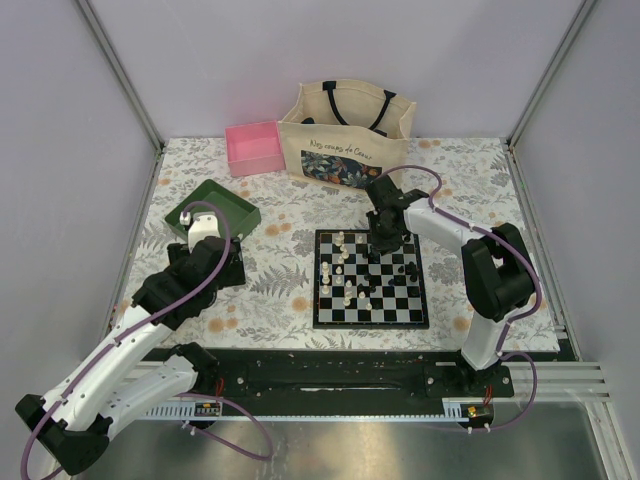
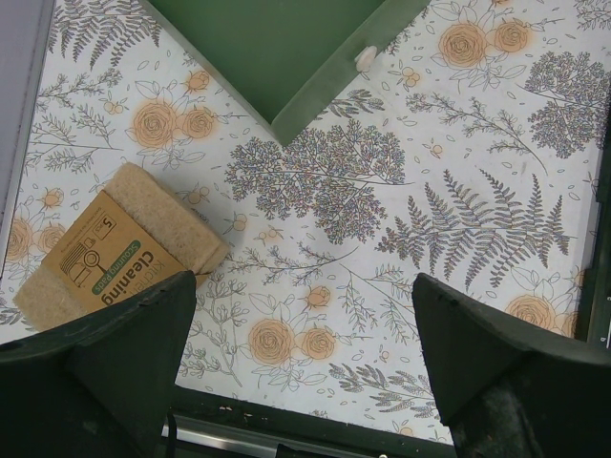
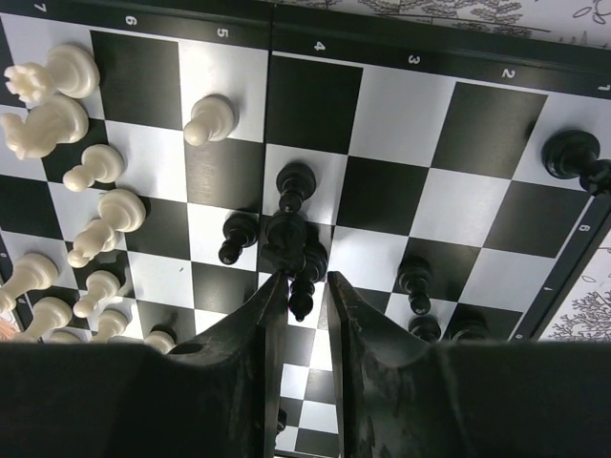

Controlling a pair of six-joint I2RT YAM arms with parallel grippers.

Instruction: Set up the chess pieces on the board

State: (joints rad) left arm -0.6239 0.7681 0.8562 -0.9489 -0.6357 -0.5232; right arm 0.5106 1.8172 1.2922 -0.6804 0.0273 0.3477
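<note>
Right end effector (image 3: 305,279) low over board (image 3: 391,114), nearly closed, not yet clamped on black piece (image 3: 302,294) mid-board. Left end effector (image 2: 305,284) apart, over desk (image 2: 382,239). Next: grip, lift straight, carry to home square.

Floral-print table (image 1: 280,290) carries board (image 1: 395,310), green tray (image 1: 225,200), pink box (image 1: 254,148), tote bag (image 1: 345,140) at far edge, sponge pack (image 2: 115,253) near tray.

The hand (image 3: 304,286) hangs low over the board (image 3: 382,124), its fingers (image 3: 258,363) narrowly apart with a black piece (image 3: 302,298) between the tips; contact cannot be told. Other black pieces (image 3: 294,186) stand just beyond it, and white pieces (image 3: 95,219) crowd the left side.
</note>
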